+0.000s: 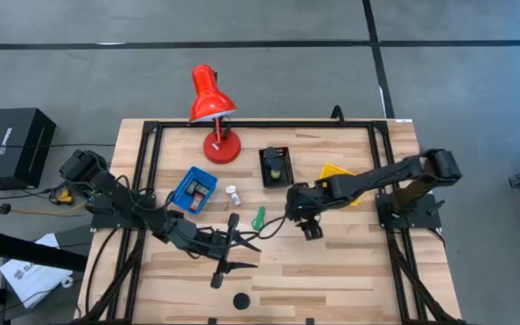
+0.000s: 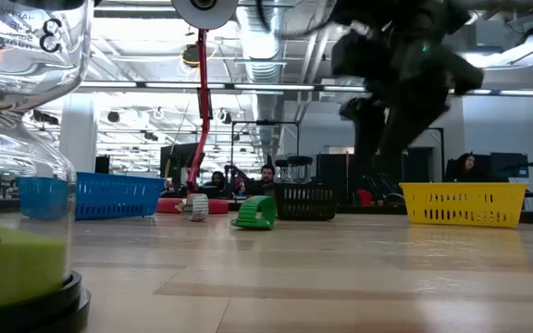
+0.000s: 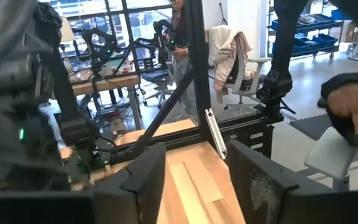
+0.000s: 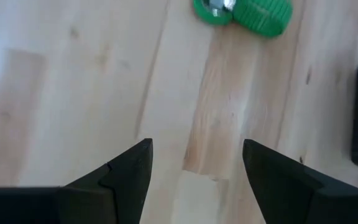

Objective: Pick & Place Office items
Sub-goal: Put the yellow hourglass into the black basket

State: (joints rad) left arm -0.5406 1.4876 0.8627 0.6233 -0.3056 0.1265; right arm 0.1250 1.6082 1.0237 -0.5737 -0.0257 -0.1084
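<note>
My left gripper [image 1: 246,255] hovers level over the near middle of the table, open, with only bare wood between its fingers [image 3: 194,168]. My right gripper [image 1: 310,230] slants down over the table's middle, open and holding nothing [image 4: 194,162]. A green wristwatch lies flat on the wood just beyond it [image 4: 244,11]. A white wristwatch [image 1: 232,194] lies near the blue bin [image 1: 194,187]. A black round disc [image 1: 240,301] sits at the near edge.
A red desk lamp [image 1: 213,113] stands at the far edge. A black bin [image 1: 275,166] and a yellow bin [image 1: 337,171] sit behind the right gripper. A black frame [image 1: 152,135] rims the table. People sit in the room beyond [image 2: 266,176].
</note>
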